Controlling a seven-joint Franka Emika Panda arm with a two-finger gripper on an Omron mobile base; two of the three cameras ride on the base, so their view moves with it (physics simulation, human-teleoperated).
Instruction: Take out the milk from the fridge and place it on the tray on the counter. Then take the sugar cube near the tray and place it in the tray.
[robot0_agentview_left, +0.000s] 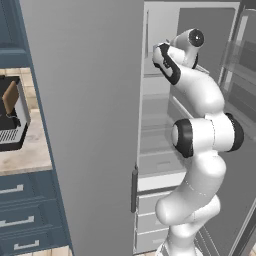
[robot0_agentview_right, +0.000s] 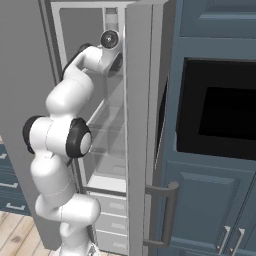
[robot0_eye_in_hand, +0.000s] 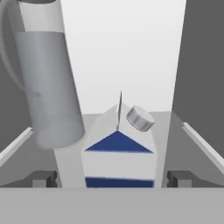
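**Claw spread wide at the milk carton inside the fridge**

In the hand view the claw (robot0_eye_in_hand: 112, 179) stands wide, its two dark fingertips (robot0_eye_in_hand: 43, 178) rising at either side of the milk (robot0_eye_in_hand: 118, 159), which sits between them without either tip visibly touching it. The carton is upright on a fridge shelf, white with a blue band and a blue triangle on its gable, and a grey round cap on the sloped top. Just beside it, to its left in that view, stands a translucent grey jug (robot0_eye_in_hand: 48, 83) with a handle, taller than the carton. White back wall and grey side walls close in the shelf.

From the base views the arm reaches up and into the open fridge (robot0_agentview_left: 85, 100), its wrist high among the clear glass shelves; white drawers lie below. To the left, in the left base view, a stretch of beige worktop (robot0_agentview_left: 30, 152) carries a dark appliance (robot0_agentview_left: 12, 117) over blue-grey drawers. In the right base view a dark wall oven (robot0_agentview_right: 220, 115) sits in blue cabinets beside the fridge.
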